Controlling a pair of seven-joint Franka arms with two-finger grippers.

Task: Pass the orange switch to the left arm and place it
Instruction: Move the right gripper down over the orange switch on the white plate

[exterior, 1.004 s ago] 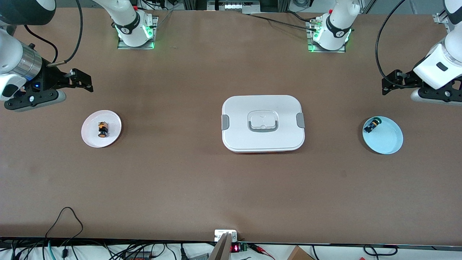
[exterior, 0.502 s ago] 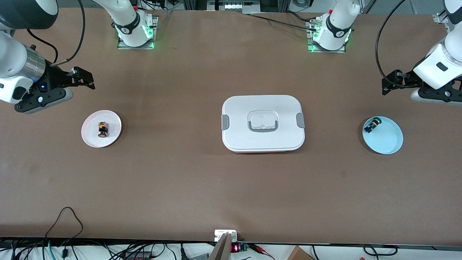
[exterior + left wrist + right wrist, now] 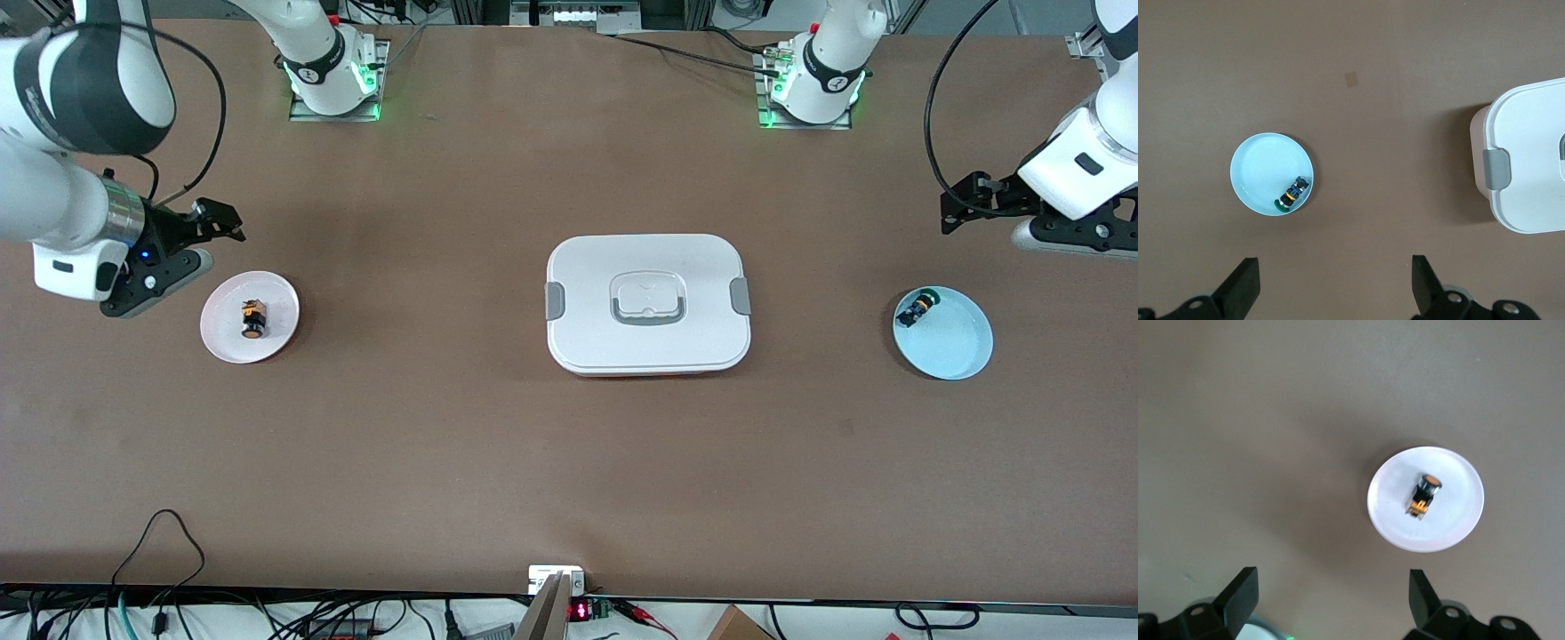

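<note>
Nothing is transferred yet: orange switch (image 3: 252, 319) lies on the pink plate (image 3: 227, 342), toward the right arm's end from the box (image 3: 647, 302). Right gripper (image 3: 220, 223) hovers near that plate, jaws open and empty; left gripper (image 3: 958, 207) waits open toward its own end, so the 1 handover remains.

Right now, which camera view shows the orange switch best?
The right wrist view: the orange switch lies large and unblocked on the pink plate. The front view shows it only tiny. The left wrist view does not show it.
</note>
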